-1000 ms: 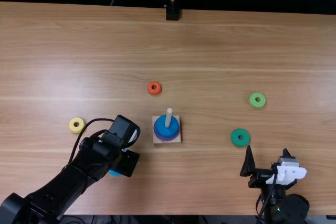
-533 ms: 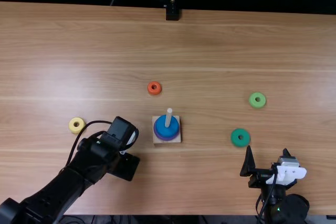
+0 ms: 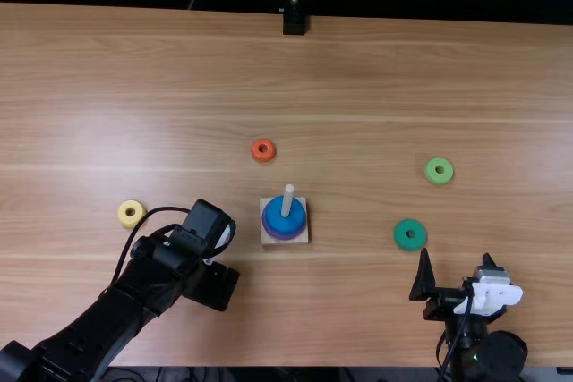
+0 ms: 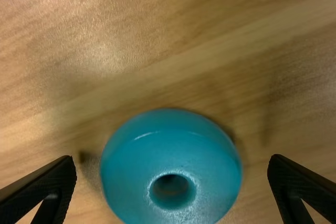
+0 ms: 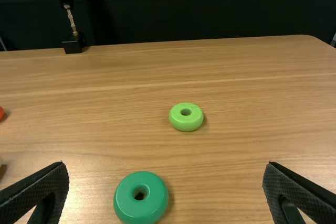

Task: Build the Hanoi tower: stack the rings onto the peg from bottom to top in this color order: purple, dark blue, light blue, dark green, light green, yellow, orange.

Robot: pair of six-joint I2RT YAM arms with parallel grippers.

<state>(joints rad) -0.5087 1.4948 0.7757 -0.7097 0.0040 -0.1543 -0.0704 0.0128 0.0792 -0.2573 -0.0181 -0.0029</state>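
Two rings are seated on the peg (image 3: 288, 200), the purple ring (image 3: 285, 236) at the bottom and the dark blue ring (image 3: 277, 221) over it, so the light blue ring (image 4: 171, 153) is judged to be due next. It is found lying on the counter (image 3: 358, 87), framed midway between the fingers of the left hand (image 4: 172, 163), which are spread wide, with a gap left on either side of it. By that centring the coming grip is decided: only a straight closing seems to be called for, perhaps after some lowering. The left hand is placed much nearer to this ring than the right hand (image 5: 166, 169), whose fingers are also held apart. No long axis is offered by the round ring; it is laid flat, its hole turned upward, so either pair of opposite sides could be gripped. From the left hand, the peg is reached toward the right and a little farther from the near edge. Around it, the dark green ring (image 3: 402, 234), the light green ring (image 3: 439, 178), the yellow ring (image 3: 132, 221) and the orange ring (image 3: 263, 157) are left loose for later. If it were pinched off centre, the hole might be missed by the peg.
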